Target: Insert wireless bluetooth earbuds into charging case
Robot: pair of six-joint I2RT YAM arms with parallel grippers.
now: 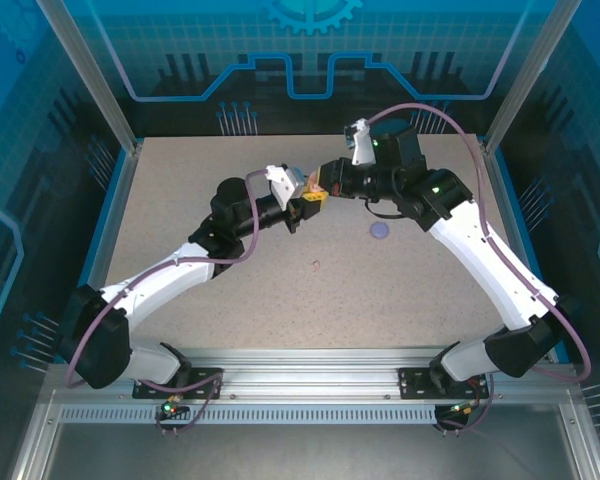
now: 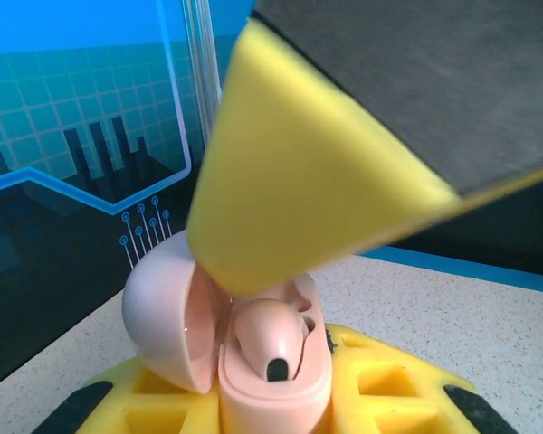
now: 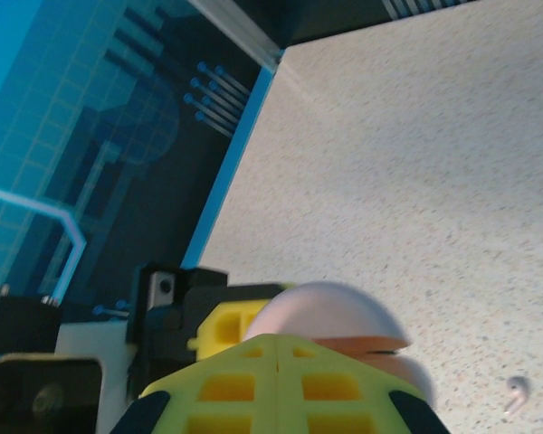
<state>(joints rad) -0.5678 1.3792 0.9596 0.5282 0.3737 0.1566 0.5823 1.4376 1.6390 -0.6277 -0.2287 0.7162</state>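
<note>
The left claw (image 1: 308, 205) is clamped on the base of the pink charging case (image 2: 271, 402) and holds it up off the desk (image 1: 380, 310), well toward the back. The case's lid (image 2: 163, 316) is swung open to the left. One pale pinkish earbud (image 2: 270, 339) sits in the near well, its dark tip facing outward. It looks proud of the rim rather than fully home, and the second well is hidden, so I cannot tell whether it is filled. Just to the right, the right claw (image 3: 279, 371) is closed on nothing, and its joined yellow tips bear down over the open case, apparently touching its rim. The risk lies in that push. If the tips land off the bud's centre, they could tip it out of the well, lever the small case round in the left claw's hold, or catch the lid and fold it shut on an unseated bud. Below the two claws a loose pale earbud (image 3: 518, 395) lies on the desk, well apart from the case. A dropped bud would join it there and cost another pick. Further right a round purple case (image 1: 380, 231) rests flat on the desk, and its contents cannot be seen.
</note>
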